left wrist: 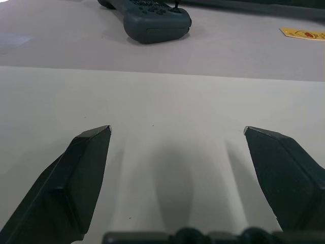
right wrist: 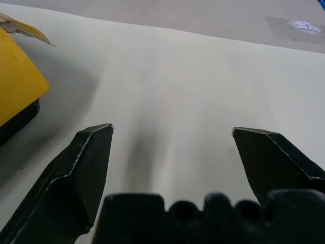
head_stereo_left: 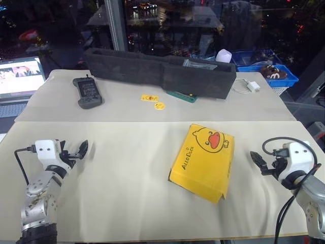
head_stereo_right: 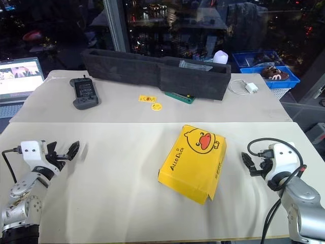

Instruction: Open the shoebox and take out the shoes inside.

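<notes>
- Both grippers sit nearest you, left gripper [head_stereo_left: 81, 149] and right gripper [head_stereo_left: 258, 161], fingers spread wide and holding nothing.
- Your shoebox [head_stereo_left: 204, 160] lies lid shut and skewed on the table [head_stereo_left: 127, 168], nearer the right gripper and well apart from the left; the shoes are hidden inside.
- Lift the yellow lid with one gripper alone and the light box likely slides or tips; pin it with the other.
- Reaching from the left, you cross much bare table; a low approach could drag the covering.
- Pushing the box back risks hitting the stickers [head_stereo_left: 154, 100] or the foam tray [head_stereo_left: 162, 72].
</notes>
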Motion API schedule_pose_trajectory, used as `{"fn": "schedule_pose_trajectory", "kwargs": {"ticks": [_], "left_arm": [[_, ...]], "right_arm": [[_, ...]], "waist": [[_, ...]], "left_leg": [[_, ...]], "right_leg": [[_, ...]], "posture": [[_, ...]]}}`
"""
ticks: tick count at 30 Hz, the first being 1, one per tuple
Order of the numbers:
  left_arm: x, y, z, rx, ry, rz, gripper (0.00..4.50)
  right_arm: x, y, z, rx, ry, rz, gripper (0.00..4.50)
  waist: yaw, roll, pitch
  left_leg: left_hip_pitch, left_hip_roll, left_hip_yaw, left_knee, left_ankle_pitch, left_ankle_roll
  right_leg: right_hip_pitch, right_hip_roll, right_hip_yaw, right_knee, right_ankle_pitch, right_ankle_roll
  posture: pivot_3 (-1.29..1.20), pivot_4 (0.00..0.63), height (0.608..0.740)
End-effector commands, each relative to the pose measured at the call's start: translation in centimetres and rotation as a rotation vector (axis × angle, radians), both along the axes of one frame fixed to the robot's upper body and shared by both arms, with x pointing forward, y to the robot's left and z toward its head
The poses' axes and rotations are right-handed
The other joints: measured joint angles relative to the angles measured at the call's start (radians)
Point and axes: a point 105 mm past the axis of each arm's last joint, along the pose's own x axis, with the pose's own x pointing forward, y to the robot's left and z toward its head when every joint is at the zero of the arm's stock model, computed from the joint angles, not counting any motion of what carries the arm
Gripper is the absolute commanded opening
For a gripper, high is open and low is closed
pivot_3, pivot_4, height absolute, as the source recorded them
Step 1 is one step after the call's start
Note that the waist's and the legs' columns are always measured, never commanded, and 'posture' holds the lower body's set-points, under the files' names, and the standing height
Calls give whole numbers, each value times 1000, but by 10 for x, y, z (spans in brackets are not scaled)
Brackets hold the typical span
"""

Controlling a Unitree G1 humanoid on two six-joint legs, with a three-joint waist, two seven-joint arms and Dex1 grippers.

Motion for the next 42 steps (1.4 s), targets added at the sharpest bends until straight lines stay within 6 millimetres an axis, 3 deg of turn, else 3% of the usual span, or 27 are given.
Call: {"fn": "schedule_pose_trajectory", "kwargs": {"ticks": [1,5,9,11,13,18,24,26,30,38,40,42], "left_arm": [[4,-4,11,38,-24,-20,4500],[20,-18,8,127,7,-88,4500],[34,-86,22,151,-18,-435,4500],[27,-114,27,236,-17,-616,4500],[19,-129,32,291,-5,-745,4500],[11,-135,44,347,25,-898,4500],[3,-146,49,375,59,-1071,4500],[4,-152,52,371,43,-1102,4500],[9,-155,50,360,45,-1118,3481],[13,-169,39,351,58,-1168,776],[17,-181,32,356,65,-1189,33],[18,-202,26,369,56,-1241,33]], "right_arm": [[3,-12,17,-53,-77,-62,4474],[5,-24,23,-86,-108,-132,4474],[4,-21,24,-96,-111,-129,4474],[2,-18,24,-99,-108,-116,4474],[-1,-13,24,-95,-94,-77,4474],[-21,25,9,-80,36,187,4474],[-35,36,2,-68,116,292,4474],[-35,36,3,-70,113,294,3962],[-34,36,3,-72,104,289,2840],[-31,43,2,-71,93,293,85],[-28,56,0,-89,103,342,0],[-21,67,-2,-116,115,388,0]], "waist": [[0,0,0],[6,0,0],[12,0,0],[12,0,0],[8,0,0],[-2,2,0],[-1,2,0],[0,2,0],[2,2,0],[2,2,0],[2,2,0],[2,2,0]], "left_leg": [[0,0,0,0,0,0],[0,0,0,0,-1,-1],[0,0,1,1,-3,-6],[0,0,1,2,-3,-6],[0,0,2,2,1,0],[-1,2,2,-1,1,1],[-1,4,2,1,0,1],[-1,5,2,2,0,1],[-1,5,2,2,0,0],[-1,8,2,2,1,1],[0,8,2,2,1,1],[0,7,3,2,1,1]], "right_leg": [[0,0,0,0,0,0],[0,0,0,0,-1,-3],[1,0,0,1,0,-4],[1,0,0,1,0,-3],[1,0,1,0,1,-3],[-1,2,2,1,1,1],[-1,5,2,1,-3,-5],[0,5,2,1,-3,-5],[0,5,2,0,-3,-5],[0,10,5,1,-1,-3],[0,10,5,1,0,-2],[0,10,5,1,-1,-3]], "posture": [[0,150,732],[0,150,732],[0,150,732],[0,150,732],[0,150,732],[0,150,732],[0,150,732],[0,150,732],[0,150,732],[0,150,732],[0,150,732],[0,150,732]]}}
